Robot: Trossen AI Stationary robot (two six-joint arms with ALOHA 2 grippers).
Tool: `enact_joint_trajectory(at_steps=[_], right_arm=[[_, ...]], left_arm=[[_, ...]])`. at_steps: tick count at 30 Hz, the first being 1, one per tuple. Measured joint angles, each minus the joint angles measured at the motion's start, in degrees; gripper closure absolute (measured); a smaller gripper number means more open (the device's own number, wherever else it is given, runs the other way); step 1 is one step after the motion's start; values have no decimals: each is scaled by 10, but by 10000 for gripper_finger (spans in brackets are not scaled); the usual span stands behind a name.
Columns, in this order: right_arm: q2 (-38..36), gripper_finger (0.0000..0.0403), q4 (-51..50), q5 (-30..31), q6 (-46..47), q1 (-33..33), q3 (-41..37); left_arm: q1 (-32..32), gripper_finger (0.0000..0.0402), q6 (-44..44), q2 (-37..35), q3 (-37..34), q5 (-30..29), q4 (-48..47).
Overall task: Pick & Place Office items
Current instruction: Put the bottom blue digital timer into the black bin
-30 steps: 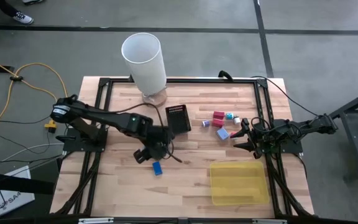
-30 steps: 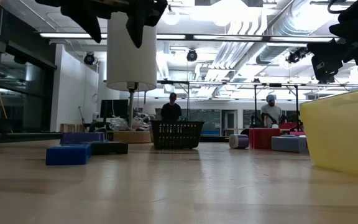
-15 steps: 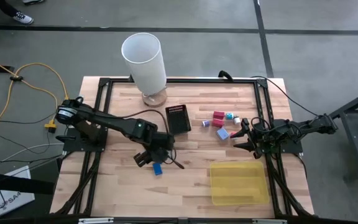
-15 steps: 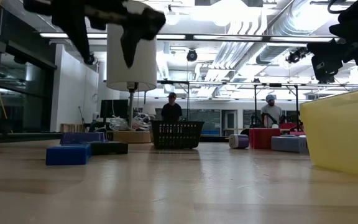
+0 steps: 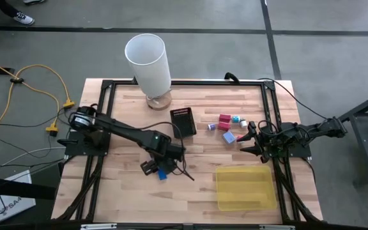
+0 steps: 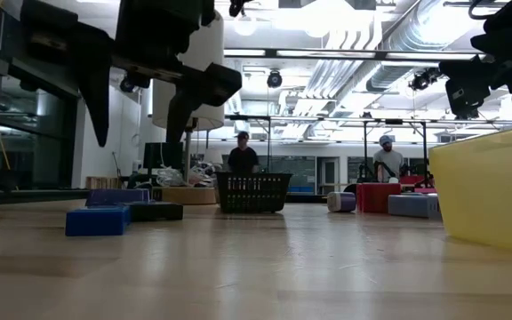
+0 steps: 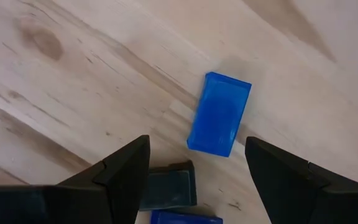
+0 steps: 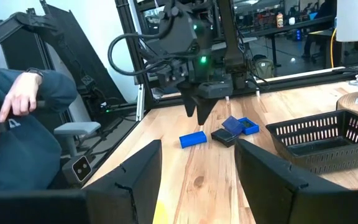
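Note:
Three small office items lie flat on the wooden table near its middle: a blue block (image 7: 219, 113) (image 5: 161, 174) (image 6: 99, 220), a dark block (image 7: 169, 190) (image 6: 154, 212) and another blue piece (image 8: 238, 126). My left gripper (image 7: 196, 163) (image 5: 160, 165) (image 6: 133, 133) hangs open above the blue block, pointing steeply down, touching nothing. More items, red (image 5: 224, 119), pale blue (image 5: 229, 137) and white/teal (image 5: 237, 120), lie at the right. My right gripper (image 5: 246, 138) (image 8: 197, 149) waits open and level at the table's right side.
A black mesh box (image 5: 183, 121) stands behind the blue block, and a tall white cylinder (image 5: 149, 61) stands on a round base at the far edge. A flat yellow tray (image 5: 245, 187) lies near right. A seated person (image 8: 17, 124) shows beyond the table's left side.
My left gripper has come down toward the blue block, shifting a little toward the table's near edge and right, and has tipped to point more steeply down. Its fingers have stayed open. The blocks have not moved.

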Motion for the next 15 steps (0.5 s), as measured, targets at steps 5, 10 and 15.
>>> enact_joint_trajectory(at_steps=[5,10,15], right_arm=[[0,213,0,0,0,0,0],[0,213,0,0,0,0,0],[0,213,0,0,0,0,0]], left_arm=[[-20,146,0,0,0,-32,16],[-36,146,-25,-1,0,-44,24],[-45,146,-58,-1,0,-48,24]])
